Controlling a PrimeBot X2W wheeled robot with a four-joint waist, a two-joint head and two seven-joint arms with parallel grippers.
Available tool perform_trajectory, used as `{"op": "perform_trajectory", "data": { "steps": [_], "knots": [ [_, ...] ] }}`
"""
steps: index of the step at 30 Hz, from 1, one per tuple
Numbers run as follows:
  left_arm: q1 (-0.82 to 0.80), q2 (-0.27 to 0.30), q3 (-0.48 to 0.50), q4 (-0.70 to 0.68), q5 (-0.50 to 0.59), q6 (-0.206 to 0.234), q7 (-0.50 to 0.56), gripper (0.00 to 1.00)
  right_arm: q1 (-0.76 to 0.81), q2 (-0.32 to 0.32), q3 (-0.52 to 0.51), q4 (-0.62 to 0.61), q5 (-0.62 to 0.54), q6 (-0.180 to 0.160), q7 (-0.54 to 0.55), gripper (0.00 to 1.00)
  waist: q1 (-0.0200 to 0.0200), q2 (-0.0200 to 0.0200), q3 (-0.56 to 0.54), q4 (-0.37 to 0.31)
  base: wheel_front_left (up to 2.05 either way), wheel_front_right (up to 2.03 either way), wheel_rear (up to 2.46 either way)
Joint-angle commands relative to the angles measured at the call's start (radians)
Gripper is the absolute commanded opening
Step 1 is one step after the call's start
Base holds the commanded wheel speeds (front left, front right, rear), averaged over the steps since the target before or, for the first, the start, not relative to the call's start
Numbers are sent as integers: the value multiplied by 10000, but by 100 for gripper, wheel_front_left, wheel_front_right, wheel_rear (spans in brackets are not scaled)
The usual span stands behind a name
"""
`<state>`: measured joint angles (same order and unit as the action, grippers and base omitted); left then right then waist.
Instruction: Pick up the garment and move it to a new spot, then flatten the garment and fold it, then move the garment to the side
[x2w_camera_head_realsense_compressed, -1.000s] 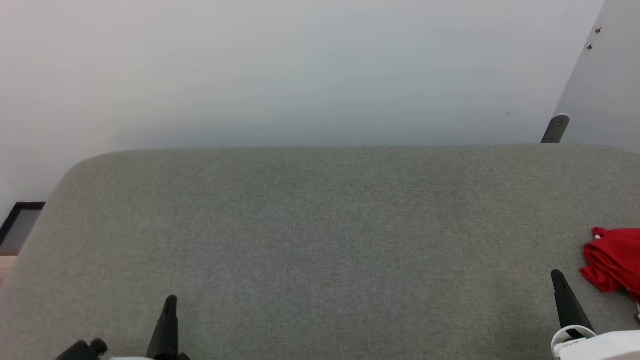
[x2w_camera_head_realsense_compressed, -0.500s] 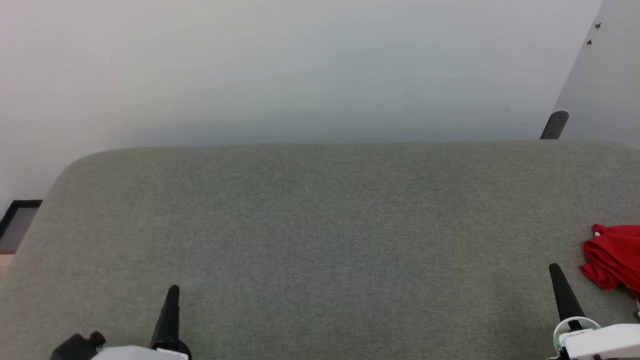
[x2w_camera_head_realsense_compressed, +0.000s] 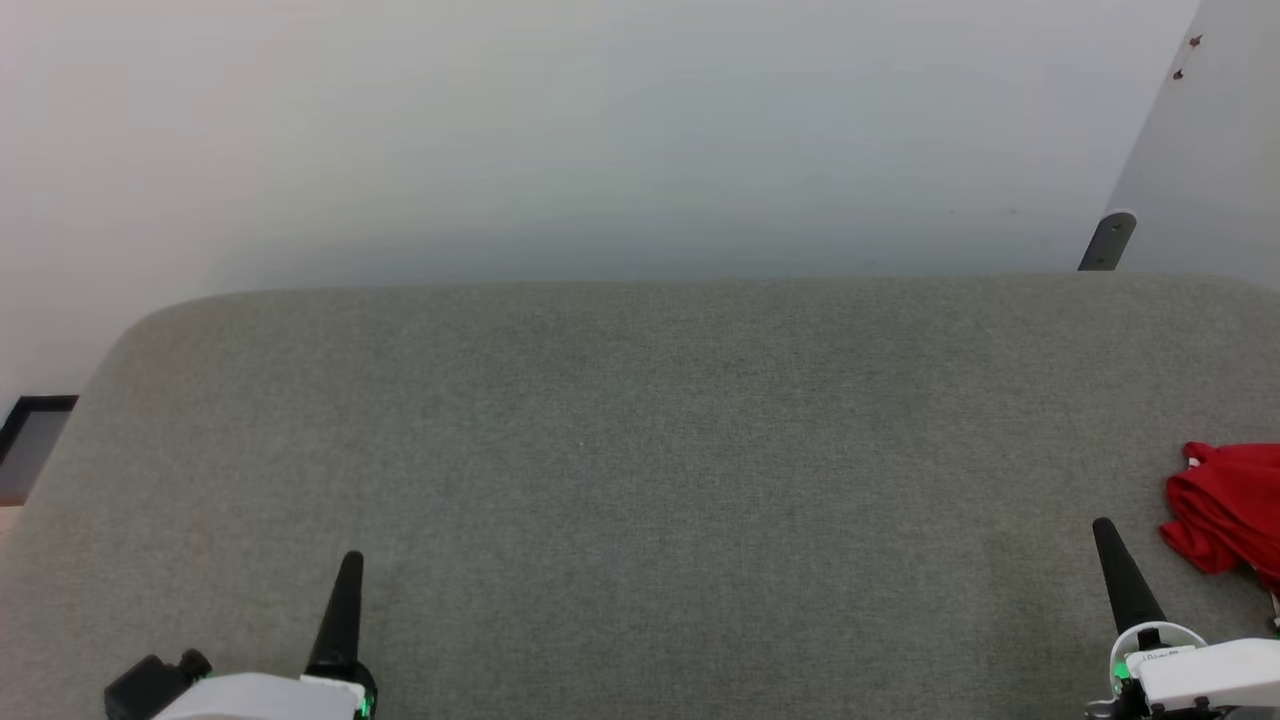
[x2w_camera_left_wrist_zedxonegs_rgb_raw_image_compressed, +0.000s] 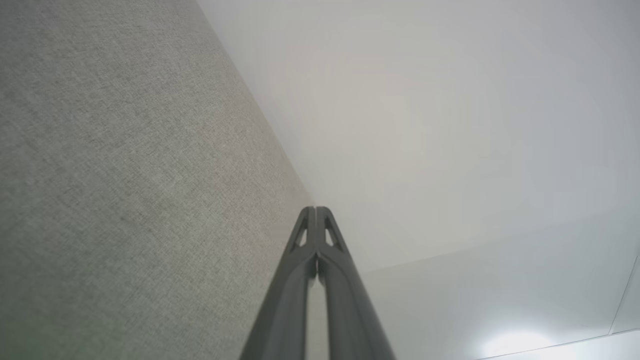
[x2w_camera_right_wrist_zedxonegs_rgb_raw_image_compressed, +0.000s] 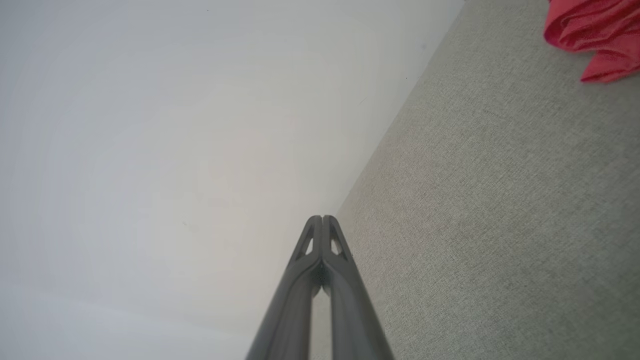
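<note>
Right end effector (x2w_camera_head_realsense_compressed: 1104, 528) closed, empty — crumpled red garment (x2w_camera_head_realsense_compressed: 1225, 505) near, untouched.

Soft, even, bright light; glare patch, slight wide-angle edge blur.

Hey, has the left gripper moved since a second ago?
Yes. The left gripper has edged forward toward the far edge of the grey fabric surface; the whole view shifted too, but its tip rose more than that edge.

Red garment (x2w_camera_head_realsense_compressed: 1225, 505), grey fabric surface (x2w_camera_head_realsense_compressed: 640, 450)
</note>
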<state>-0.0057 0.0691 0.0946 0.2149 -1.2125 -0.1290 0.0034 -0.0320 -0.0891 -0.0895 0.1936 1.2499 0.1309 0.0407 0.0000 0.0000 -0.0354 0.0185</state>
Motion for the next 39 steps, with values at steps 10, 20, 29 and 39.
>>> {"op": "perform_trajectory", "data": {
  "steps": [10, 20, 29, 39],
  "knots": [
    [-429, -40, 79, 41, -1068, -21, 297, 0, -362, 102, -102, 93, 999, -1, 205, 0, 0, 0, 79, -39, 0, 0, 0],
    [-609, -83, 119, 108, -1856, -23, 520, 0, -502, 187, -150, 203, 1676, 0, 353, 0, 0, 0, 150, -73, 0, 0, 0],
    [-742, -116, 146, 165, -2445, -25, 678, 0, -600, 245, -179, 292, 2231, 1, 468, 0, 0, 0, 208, -100, 0, 0, 0],
    [-897, -153, 178, 231, -3128, -28, 881, 0, -687, 312, -215, 397, 2842, 0, 580, 0, 0, 0, 279, -134, 0, 0, 0]
  ]
}}
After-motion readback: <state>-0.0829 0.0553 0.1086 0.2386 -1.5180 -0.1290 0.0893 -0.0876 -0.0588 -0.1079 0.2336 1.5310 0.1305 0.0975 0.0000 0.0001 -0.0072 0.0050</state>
